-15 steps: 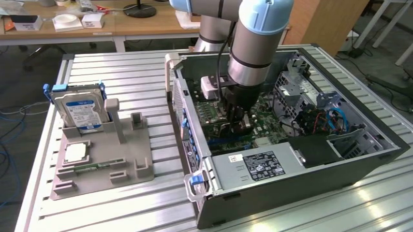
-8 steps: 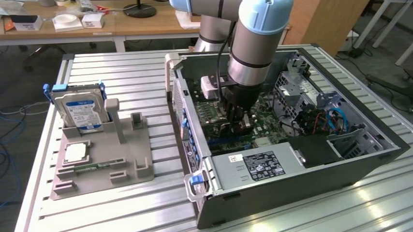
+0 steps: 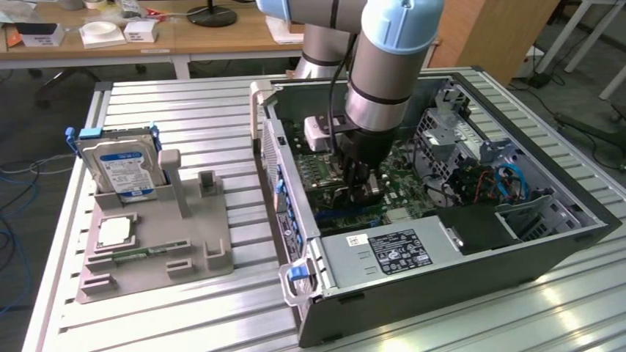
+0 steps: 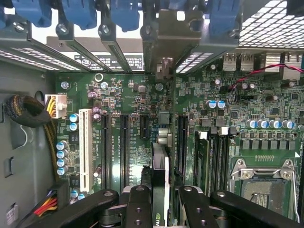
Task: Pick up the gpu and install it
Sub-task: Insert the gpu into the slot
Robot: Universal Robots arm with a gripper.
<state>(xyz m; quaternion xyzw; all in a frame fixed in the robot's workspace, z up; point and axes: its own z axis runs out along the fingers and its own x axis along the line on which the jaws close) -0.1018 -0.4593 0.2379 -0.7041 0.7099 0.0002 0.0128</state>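
Observation:
In the wrist view the gpu point(image 4: 160, 166) shows edge-on, a thin dark green card standing upright over the motherboard point(image 4: 128, 95) between two black expansion slots. Its silvery bracket point(image 4: 164, 45) reaches the slotted rear wall of the case. My gripper point(image 4: 161, 211) is shut on the card, one black finger point(image 4: 137, 209) on each side. I cannot tell whether the card is seated in its slot. In the exterior view my gripper point(image 3: 362, 187) reaches straight down into the open computer case point(image 3: 547, 246), low over the board.
A grey holder point(image 3: 201, 242) on the exterior view's left carries a hard drive point(image 3: 117, 167), a processor point(image 3: 114, 231) and a memory stick point(image 3: 146, 254). Inside the case are the power supply point(image 3: 391, 249), a drive cage point(image 3: 445, 132), a white slot point(image 4: 85, 142) and the processor socket point(image 4: 263, 185).

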